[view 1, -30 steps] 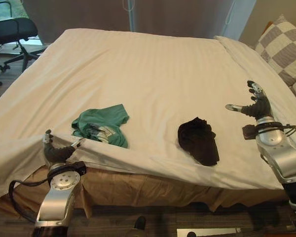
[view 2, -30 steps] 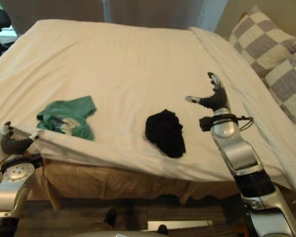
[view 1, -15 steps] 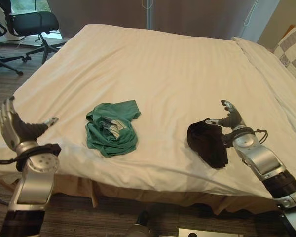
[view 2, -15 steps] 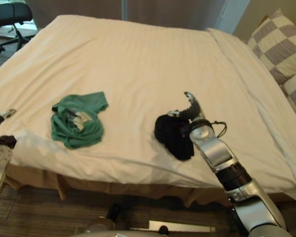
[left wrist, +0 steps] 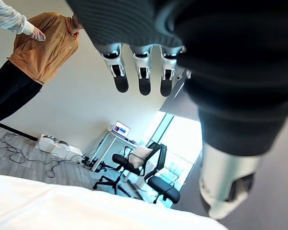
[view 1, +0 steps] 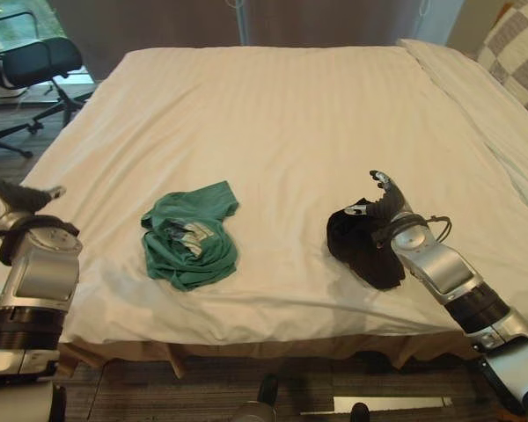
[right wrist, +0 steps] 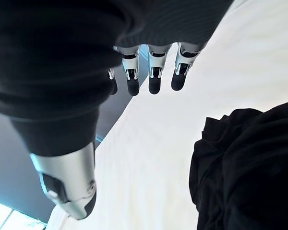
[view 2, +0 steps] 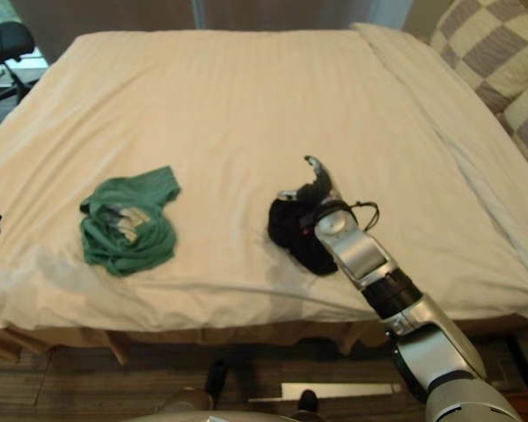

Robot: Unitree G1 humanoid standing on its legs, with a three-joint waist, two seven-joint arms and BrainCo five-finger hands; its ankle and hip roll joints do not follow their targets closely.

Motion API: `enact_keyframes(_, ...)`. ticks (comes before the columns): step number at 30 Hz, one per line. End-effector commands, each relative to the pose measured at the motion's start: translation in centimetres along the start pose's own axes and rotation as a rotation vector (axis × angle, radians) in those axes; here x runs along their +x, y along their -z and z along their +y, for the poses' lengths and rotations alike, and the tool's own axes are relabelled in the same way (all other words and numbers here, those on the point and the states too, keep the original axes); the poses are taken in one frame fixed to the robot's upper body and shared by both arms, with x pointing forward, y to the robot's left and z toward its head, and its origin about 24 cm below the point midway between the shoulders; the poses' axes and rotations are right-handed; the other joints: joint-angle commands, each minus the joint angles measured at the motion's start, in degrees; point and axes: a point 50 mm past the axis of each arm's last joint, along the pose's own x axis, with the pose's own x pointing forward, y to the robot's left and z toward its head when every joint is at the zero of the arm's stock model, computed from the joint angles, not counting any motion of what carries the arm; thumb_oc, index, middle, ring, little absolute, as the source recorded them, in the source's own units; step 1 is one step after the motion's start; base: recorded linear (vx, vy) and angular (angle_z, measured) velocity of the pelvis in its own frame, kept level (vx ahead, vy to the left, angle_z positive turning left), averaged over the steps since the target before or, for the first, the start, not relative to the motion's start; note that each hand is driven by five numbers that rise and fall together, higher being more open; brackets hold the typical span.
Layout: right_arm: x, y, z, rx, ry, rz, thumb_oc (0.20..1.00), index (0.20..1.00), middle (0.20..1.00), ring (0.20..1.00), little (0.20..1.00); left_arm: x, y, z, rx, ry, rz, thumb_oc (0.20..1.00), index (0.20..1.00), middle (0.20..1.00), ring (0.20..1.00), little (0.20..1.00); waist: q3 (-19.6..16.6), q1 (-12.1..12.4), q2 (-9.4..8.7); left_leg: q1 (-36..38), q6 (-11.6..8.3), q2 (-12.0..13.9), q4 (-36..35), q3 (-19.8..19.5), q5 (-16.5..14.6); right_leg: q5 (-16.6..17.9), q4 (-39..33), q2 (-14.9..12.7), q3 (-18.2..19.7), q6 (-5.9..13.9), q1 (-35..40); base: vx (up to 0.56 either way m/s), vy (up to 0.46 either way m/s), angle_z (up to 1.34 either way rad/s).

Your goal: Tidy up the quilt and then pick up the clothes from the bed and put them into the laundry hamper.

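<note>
Right hand (view 1: 385, 200) splayed over black garment (view 1: 363, 249); no legible writing.

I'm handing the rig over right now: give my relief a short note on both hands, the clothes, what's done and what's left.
Right hand: open, beside the black garment, not gripping it.
Left hand: open, raised off the bed's left edge, holding nothing.
Green shirt: crumpled on the quilt, left of the black garment.
Done: quilt lies spread flat.
Left: grasp both garments and carry them to the hamper.
</note>
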Motion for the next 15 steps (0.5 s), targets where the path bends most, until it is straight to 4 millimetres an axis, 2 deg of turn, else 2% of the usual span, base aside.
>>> enact_keyframes(1,0.9,-4.8,-2.1,-0.053,0.083,-0.166,1.0,1.0,1.0,1.0,1.0,1.9,-1.6,2.7,0.024,-0.111,0.015,1.0,1.0,1.0,1.0,1.0,2.6,-0.9,-0.44,-1.3,1.16,-1.1,-0.4,5.2,-2.1,1.1,2.2,-0.1,4.0,-1.0,-5.5,-0.18,0.129,-0.2)
enact_keyframes(3,1.0,-6.1,-3.3,-0.075,0.104,-0.235,1.0,1.0,1.0,1.0,1.0,2.1,-1.0,1.4,0.032,-0.13,0.051,1.0,1.0,1.0,1.0,1.0,6.9,-1.9,-0.04,-3.3,1.26,-0.9,-0.4,5.9,-1.1,1.7,3.0,0.2,6.2,-1.08,-8.6,-0.23,0.239,-0.25)
enact_keyframes(9,0.9,-7.3,-4.4,-0.091,0.114,-0.294,1.0,1.0,1.0,1.0,1.0,1.5,-1.2,-1.2,0.065,-0.171,0.034,1.0,1.0,1.0,1.0,1.0,11.6,-3.2,-0.63,-6.3,1.24,-0.8,2.3,7.3,-0.8,2.4,4.0,0.2,9.0,-1.11,-11.6,-0.07,0.165,-0.23)
enact_keyframes(15,1.0,-8.6,-4.8,-0.076,0.127,-0.346,1.0,1.0,1.0,1.0,1.0,1.2,-3.5,-2.0,0.013,-0.216,-0.035,1.0,1.0,1.0,1.0,1.0,15.6,-4.3,-1.63,-9.2,1.25,-0.8,4.3,8.8,-1.2,3.4,4.9,0.1,10.8,-0.74,-14.8,-0.05,0.114,-0.1)
